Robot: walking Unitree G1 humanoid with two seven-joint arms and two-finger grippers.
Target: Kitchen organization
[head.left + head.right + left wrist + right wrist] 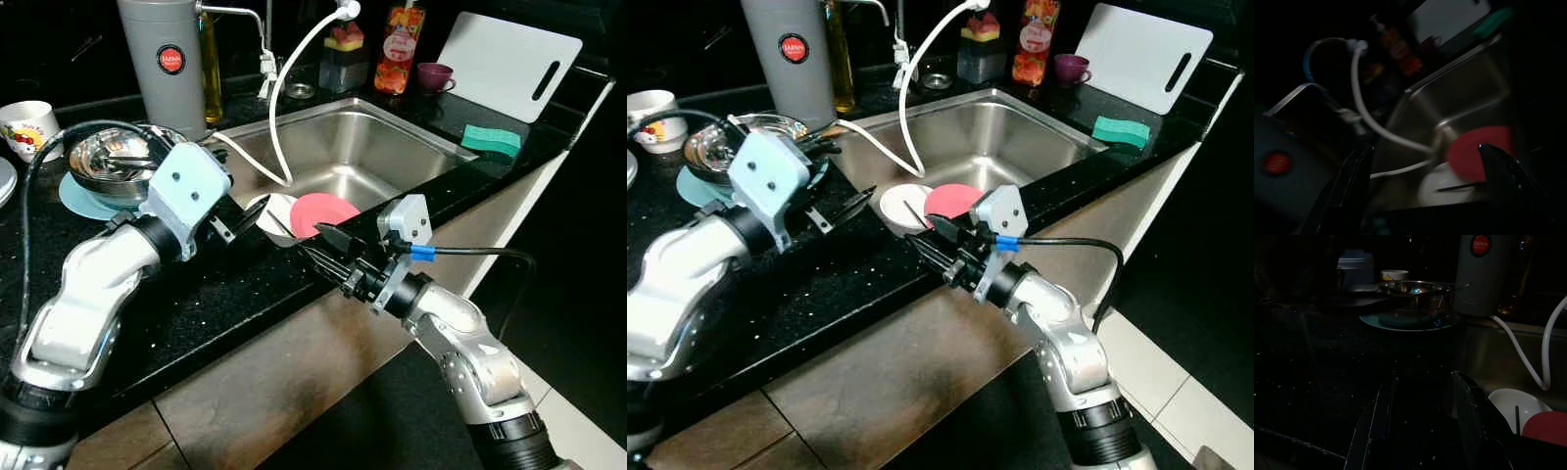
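Observation:
In the steel sink point(392, 127) a red plate point(325, 212) lies against a white bowl point(277, 213) that holds a dark utensil. My left gripper point(245, 217) hovers over the black counter at the sink's near left corner, open and empty, its fingers pointing at the bowl. In the left wrist view the right-hand finger's tip is in front of the red plate point(1479, 152). My right gripper point(315, 245) sits at the counter's front edge just before the plate. It is open with nothing between its fingers point(1378, 416).
A steel bowl point(113, 157) rests on a teal plate point(83, 201) at the back left, beside a grey canister point(168, 64) and a white mug point(27, 125). A white hose point(279, 117) hangs into the sink. Green sponge point(490, 140), cutting board point(509, 61) and purple cup point(434, 75) stand at the right.

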